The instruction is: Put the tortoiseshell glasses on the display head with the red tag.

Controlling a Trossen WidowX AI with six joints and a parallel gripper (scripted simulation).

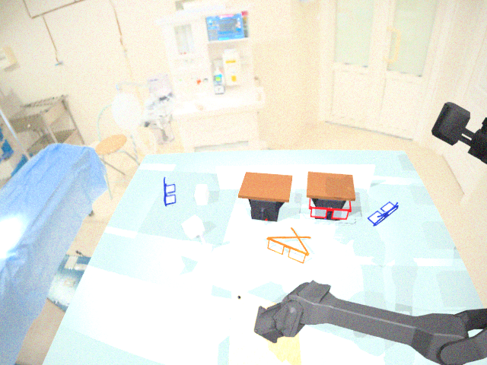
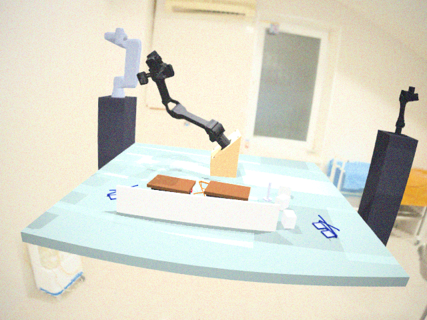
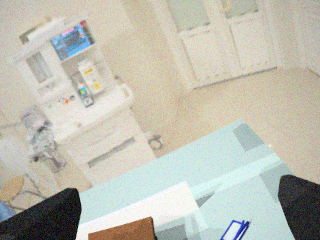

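The tortoiseshell glasses [image 1: 288, 245] [image 2: 202, 187] are an orange frame lying on the table in front of the two display heads, temples crossed. The left head [image 1: 265, 187] [image 2: 227, 190] has a brown top and a small red tag [image 1: 268, 219] at its base; it is bare. The right head [image 1: 330, 185] [image 2: 170, 183] wears red glasses [image 1: 329, 213]. My gripper [image 1: 450, 122] [image 2: 146, 74] [image 3: 182, 195] is open and empty. It hangs high above the table's far right side, well away from the glasses.
Blue glasses lie at the far left [image 1: 169, 191] [image 2: 325, 230] and to the right of the heads [image 1: 383, 213]. Two small white blocks [image 1: 201, 194] [image 1: 192, 226] stand left of the heads. A low white board [image 2: 196, 210] stands behind them. A tan wedge [image 2: 225, 160] holds the arm's base.
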